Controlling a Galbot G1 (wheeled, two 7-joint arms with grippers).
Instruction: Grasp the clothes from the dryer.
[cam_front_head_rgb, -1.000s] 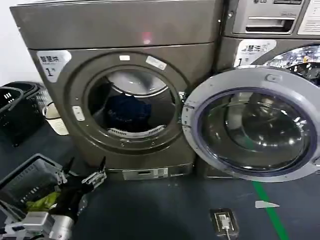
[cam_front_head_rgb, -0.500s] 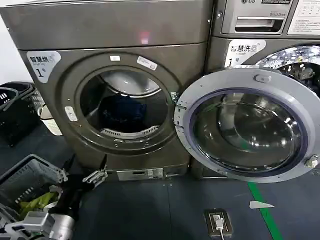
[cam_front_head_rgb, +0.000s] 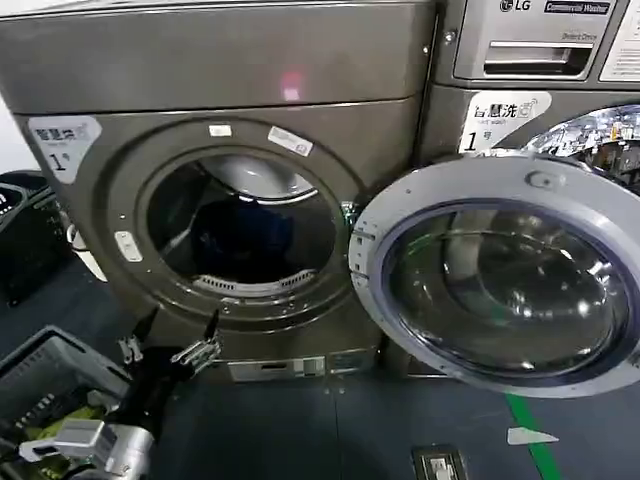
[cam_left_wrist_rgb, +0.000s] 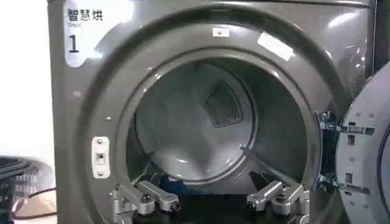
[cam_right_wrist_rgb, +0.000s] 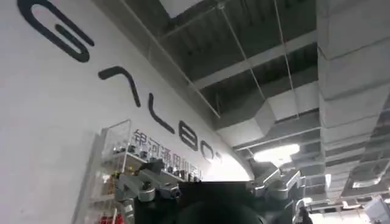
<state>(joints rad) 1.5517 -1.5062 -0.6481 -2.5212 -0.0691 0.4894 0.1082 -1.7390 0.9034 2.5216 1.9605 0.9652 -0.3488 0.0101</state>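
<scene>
Our left gripper (cam_front_head_rgb: 170, 345) hangs low before the dryer (cam_front_head_rgb: 240, 180), jaws spread with nothing between them, pointed at the open drum mouth; our right gripper (cam_right_wrist_rgb: 210, 185) is parked aloft, aimed at the ceiling, jaws apart. The clothes (cam_front_head_rgb: 240, 232) lie as a dark blue heap deep at the drum's floor; we judge them soft, light and limp, likely to sag and drag; we would pinch a raised fold on top of the heap, clear of the metal rim.
</scene>
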